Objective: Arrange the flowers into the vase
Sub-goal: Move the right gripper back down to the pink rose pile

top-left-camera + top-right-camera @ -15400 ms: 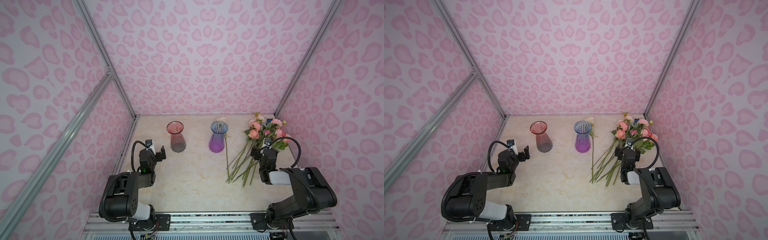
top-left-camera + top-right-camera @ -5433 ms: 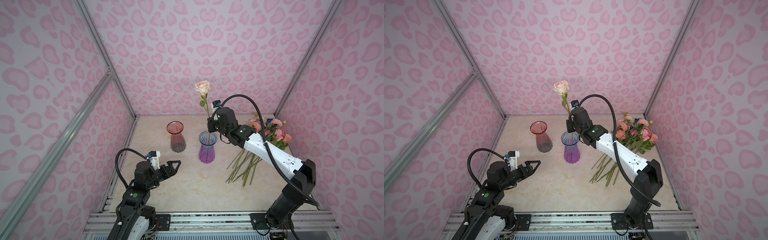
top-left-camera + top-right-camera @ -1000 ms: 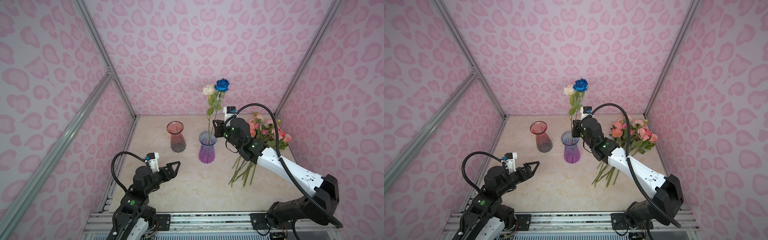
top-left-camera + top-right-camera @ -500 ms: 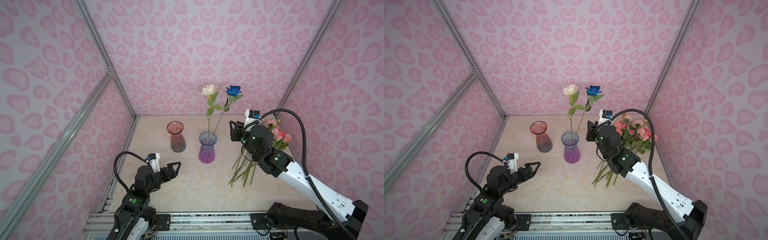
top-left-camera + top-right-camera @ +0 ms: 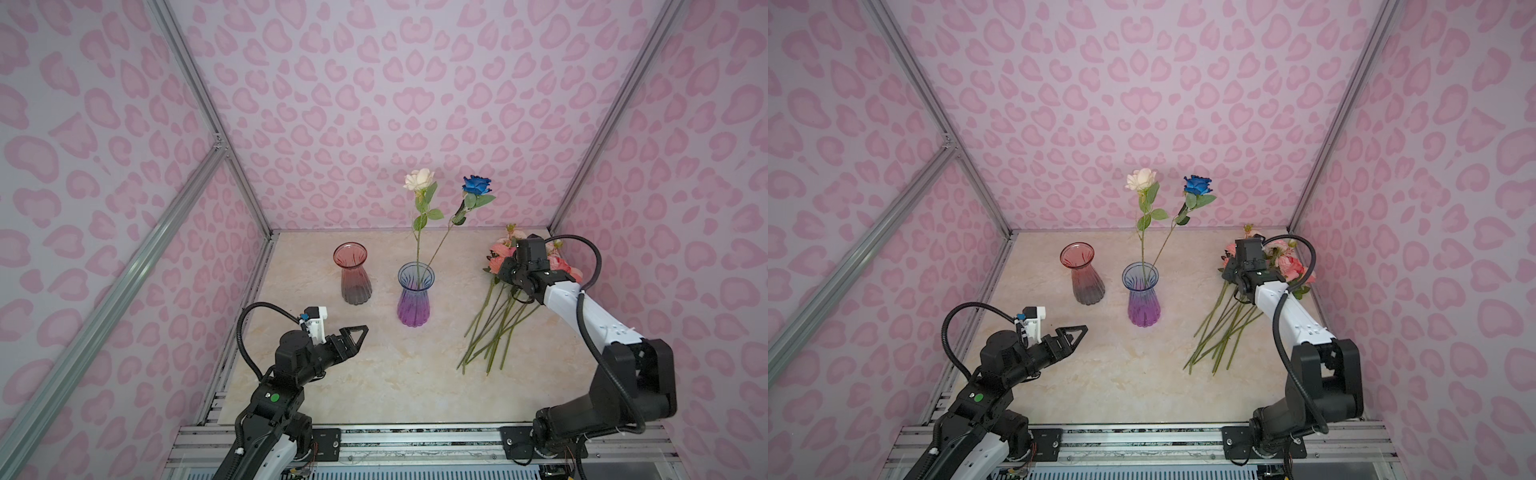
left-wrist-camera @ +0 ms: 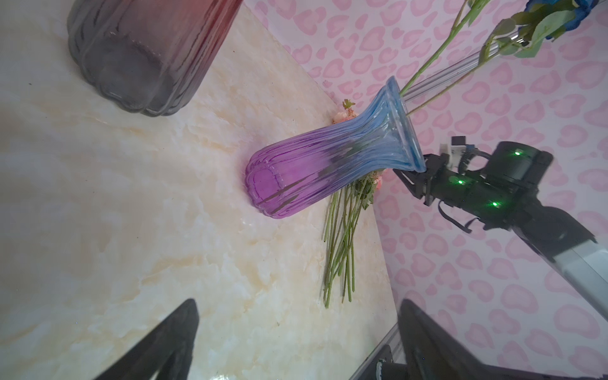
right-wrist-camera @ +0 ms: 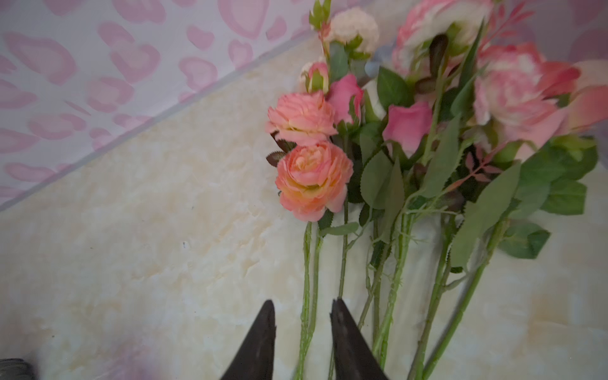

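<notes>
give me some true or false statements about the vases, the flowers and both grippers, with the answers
1. The purple and blue vase holds two flowers, a cream rose and a blue rose. True.
2. The red vase holds one pink flower. False: it stands empty.
3. The left gripper is shut on a stem. False: its jaws stand wide open and hold nothing.
4. The loose flowers lie on the table, to the right of the purple and blue vase in both top views. True.
5. The right gripper hangs over the red vase. False: it is at the loose flowers, with stems between its parted jaws.
</notes>
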Robot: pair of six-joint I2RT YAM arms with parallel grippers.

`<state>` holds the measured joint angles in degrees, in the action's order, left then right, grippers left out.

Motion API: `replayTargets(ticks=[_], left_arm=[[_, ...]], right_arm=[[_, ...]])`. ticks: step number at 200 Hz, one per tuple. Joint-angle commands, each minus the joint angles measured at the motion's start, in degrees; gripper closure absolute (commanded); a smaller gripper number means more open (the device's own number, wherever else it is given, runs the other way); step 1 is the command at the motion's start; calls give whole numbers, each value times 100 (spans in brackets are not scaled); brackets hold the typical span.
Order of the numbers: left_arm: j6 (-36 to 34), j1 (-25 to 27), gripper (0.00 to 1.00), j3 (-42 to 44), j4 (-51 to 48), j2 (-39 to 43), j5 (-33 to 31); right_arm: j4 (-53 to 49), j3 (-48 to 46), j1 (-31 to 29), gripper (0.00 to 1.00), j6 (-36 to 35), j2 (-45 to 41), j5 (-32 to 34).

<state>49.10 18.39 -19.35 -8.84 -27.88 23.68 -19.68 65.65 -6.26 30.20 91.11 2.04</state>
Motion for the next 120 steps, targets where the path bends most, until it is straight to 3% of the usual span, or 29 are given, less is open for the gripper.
replayTargets(ticks=[1,41,81,96,120], left_arm=[[74,41,5,19,321,-14,110],[84,51,4,56,185,189,-1],[59,50,4,25,156,210,-147],[31,51,4,-19,183,101,-166],[-26,51,4,-177,191,-125,-129]], right_arm=[[-402,265,70,69,118,754,-503],[-600,895,56,75,71,1935,-703],[-592,1062,64,79,18,2325,-757],[-484,1053,48,95,10,2332,-802],[-235,785,-27,100,51,1898,-857]])
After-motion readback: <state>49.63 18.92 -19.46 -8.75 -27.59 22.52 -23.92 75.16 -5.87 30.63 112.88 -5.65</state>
